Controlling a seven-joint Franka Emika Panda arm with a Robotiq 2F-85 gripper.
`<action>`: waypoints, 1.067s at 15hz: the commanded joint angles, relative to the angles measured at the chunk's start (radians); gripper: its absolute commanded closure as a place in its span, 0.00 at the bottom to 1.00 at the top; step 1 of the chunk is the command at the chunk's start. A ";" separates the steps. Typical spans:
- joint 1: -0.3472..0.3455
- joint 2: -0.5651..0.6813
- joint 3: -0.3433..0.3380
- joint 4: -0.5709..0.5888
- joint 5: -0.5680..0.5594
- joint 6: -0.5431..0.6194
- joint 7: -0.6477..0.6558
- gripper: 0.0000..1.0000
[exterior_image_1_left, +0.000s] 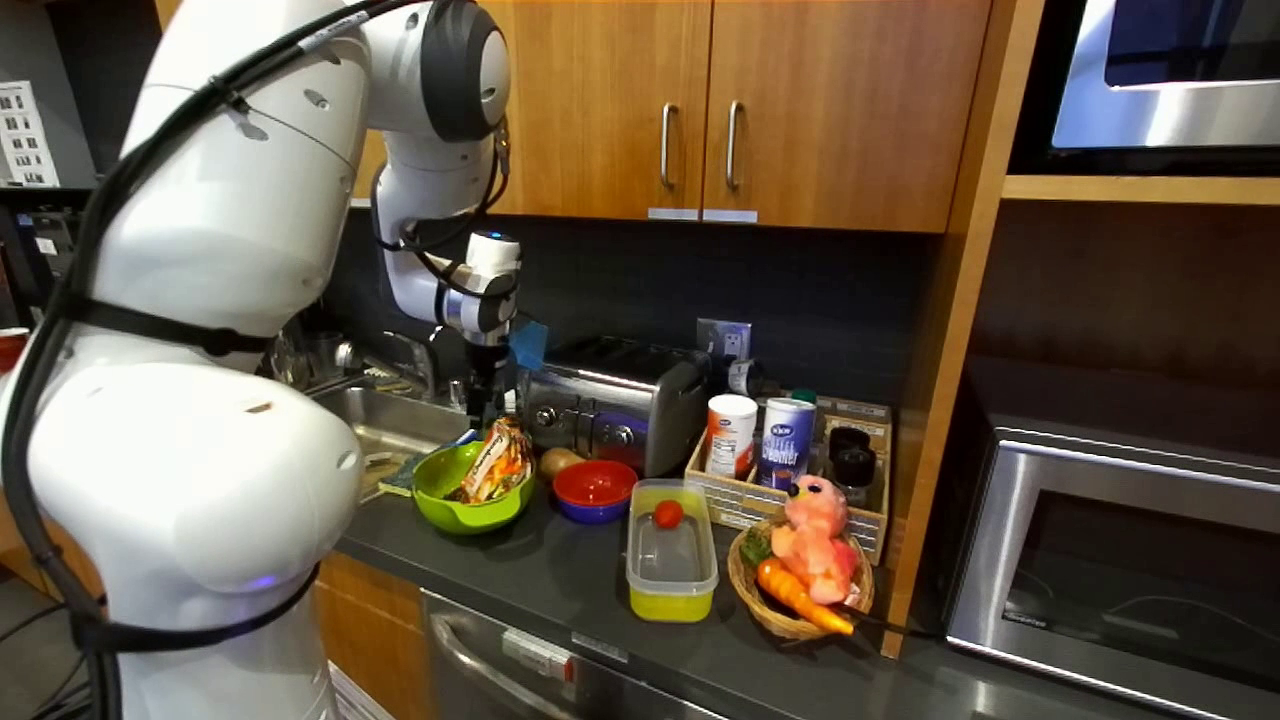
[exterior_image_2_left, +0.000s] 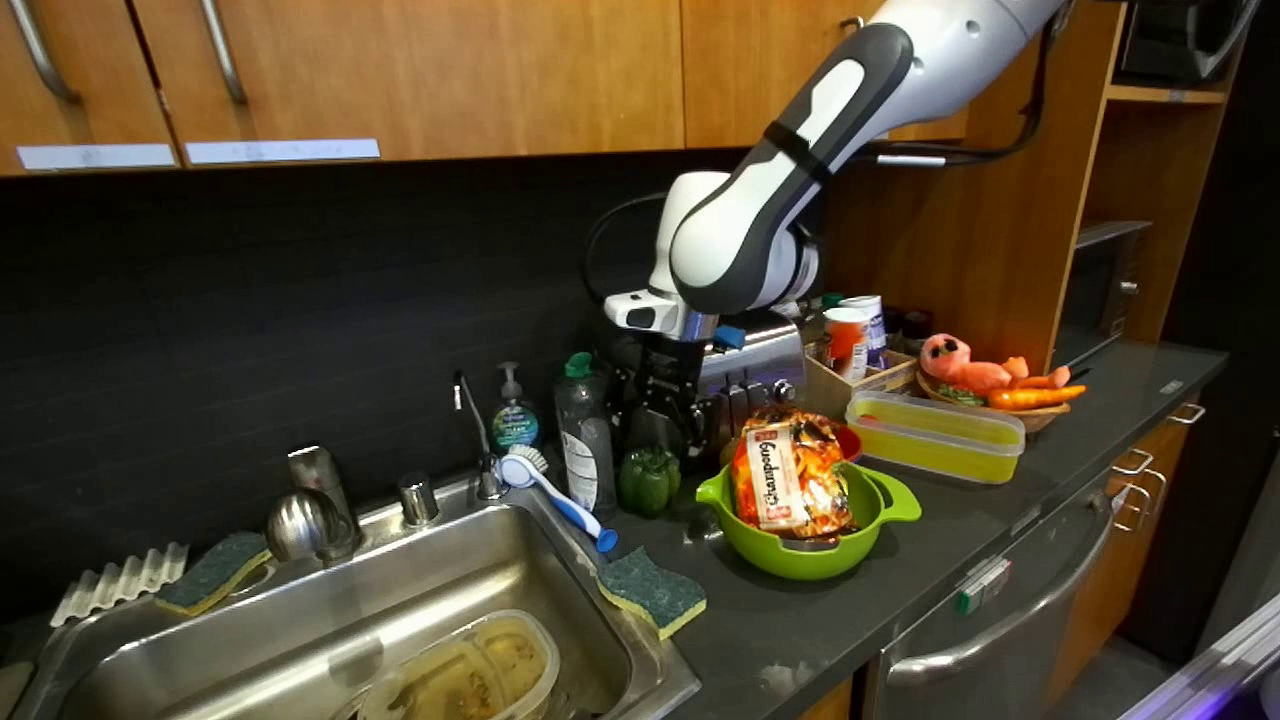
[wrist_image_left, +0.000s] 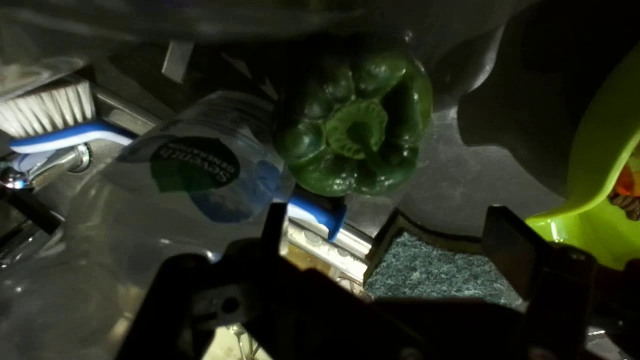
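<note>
My gripper (wrist_image_left: 389, 217) stands open, its two dark fingers wide apart with nothing gripped between them. In an exterior view the gripper (exterior_image_2_left: 657, 415) points down just above a green bell pepper (exterior_image_2_left: 648, 481). The wrist view has the pepper (wrist_image_left: 355, 132), stem facing the camera, beyond the fingertips. Close on one side of it is a clear dish soap bottle (wrist_image_left: 200, 170) with a green cap (exterior_image_2_left: 578, 366). A green-grey sponge (wrist_image_left: 440, 270) shows between the fingers, lower down on the counter. In an exterior view the pepper is hidden behind a green bowl (exterior_image_1_left: 436, 500).
The bowl holds an orange food packet (exterior_image_2_left: 790, 475). A steel toaster (exterior_image_2_left: 750, 370) stands right beside the gripper. Around the sink (exterior_image_2_left: 350, 600) are a blue-handled brush (exterior_image_2_left: 565, 505) and a faucet. Farther along are a plastic box (exterior_image_1_left: 672, 560) and a basket (exterior_image_1_left: 770, 610) with a plush toy.
</note>
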 joint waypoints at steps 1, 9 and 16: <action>-0.002 -0.009 -0.007 -0.001 -0.008 -0.010 -0.017 0.00; -0.005 0.009 -0.011 0.014 -0.011 -0.021 -0.065 0.02; -0.009 0.006 -0.023 0.018 -0.009 -0.037 -0.096 0.00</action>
